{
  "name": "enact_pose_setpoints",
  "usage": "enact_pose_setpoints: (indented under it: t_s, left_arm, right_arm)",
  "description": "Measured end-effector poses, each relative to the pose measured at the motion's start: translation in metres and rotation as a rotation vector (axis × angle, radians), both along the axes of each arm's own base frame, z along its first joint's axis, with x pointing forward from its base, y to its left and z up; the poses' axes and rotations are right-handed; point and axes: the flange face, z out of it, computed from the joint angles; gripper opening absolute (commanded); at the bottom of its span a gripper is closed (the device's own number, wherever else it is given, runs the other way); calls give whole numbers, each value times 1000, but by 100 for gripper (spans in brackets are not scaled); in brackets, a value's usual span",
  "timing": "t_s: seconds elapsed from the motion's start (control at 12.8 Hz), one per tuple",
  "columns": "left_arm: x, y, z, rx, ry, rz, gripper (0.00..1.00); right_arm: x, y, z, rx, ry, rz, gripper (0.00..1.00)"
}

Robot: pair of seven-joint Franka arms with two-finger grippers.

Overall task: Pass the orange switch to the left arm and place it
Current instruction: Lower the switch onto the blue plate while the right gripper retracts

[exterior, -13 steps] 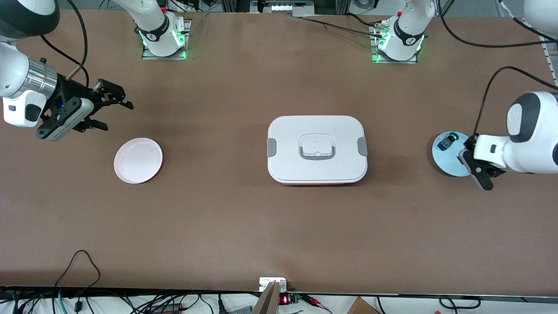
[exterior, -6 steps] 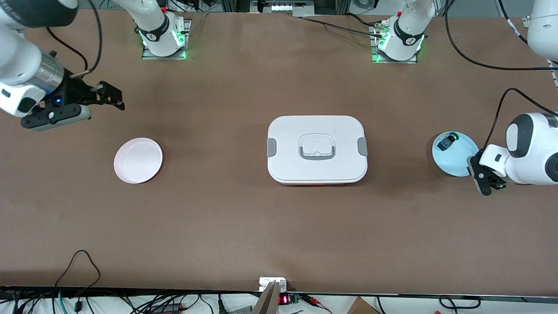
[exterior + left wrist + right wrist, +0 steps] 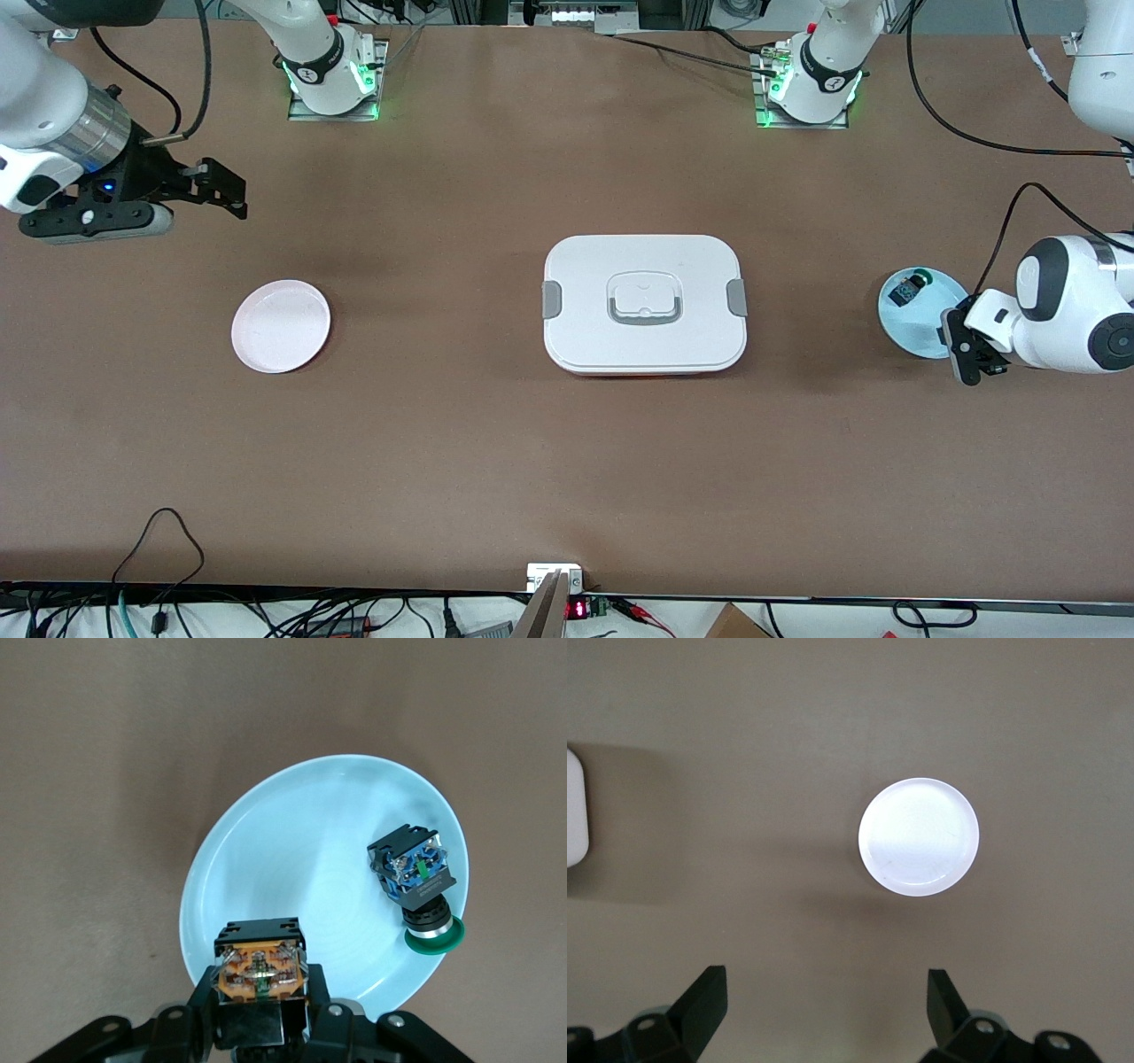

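Note:
The orange switch (image 3: 260,966), a small black block with an orange face, sits clamped between the fingers of my left gripper (image 3: 262,992). That gripper (image 3: 966,356) hangs over the rim of the light blue plate (image 3: 912,325) at the left arm's end of the table. In the front view the switch is hidden by the hand. The white box (image 3: 644,303) stands mid-table. My right gripper (image 3: 226,184) is open and empty, up in the air toward the right arm's end, with the pale pink plate (image 3: 919,836) below it.
A black-blue component with a green round end (image 3: 416,875) lies on the blue plate (image 3: 301,859), near its rim. The pink plate (image 3: 281,338) lies between the box and the right arm's end. A corner of the box (image 3: 574,811) shows in the right wrist view.
The left wrist has turned and its gripper has shifted slightly over the blue plate's rim, still shut. The right gripper has drawn back toward the right arm's end and stays open.

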Motion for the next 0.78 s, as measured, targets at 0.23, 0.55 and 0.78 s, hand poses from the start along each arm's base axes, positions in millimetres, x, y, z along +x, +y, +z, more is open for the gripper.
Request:
enact_pose_setpoints:
  t_s: [0.23, 0.55, 0.78]
  left_arm:
    - [-14, 3, -16, -21, 23, -15, 23]
    - [-26, 7, -28, -36, 43, -13, 29]
    - [-27, 3, -32, -42, 50, -18, 32]
  right_arm:
    - [4, -6, 1, -7, -18, -31, 100]
    - [14, -4, -12, -18, -25, -35, 100]
    - [20, -3, -10, -13, -64, -39, 100]
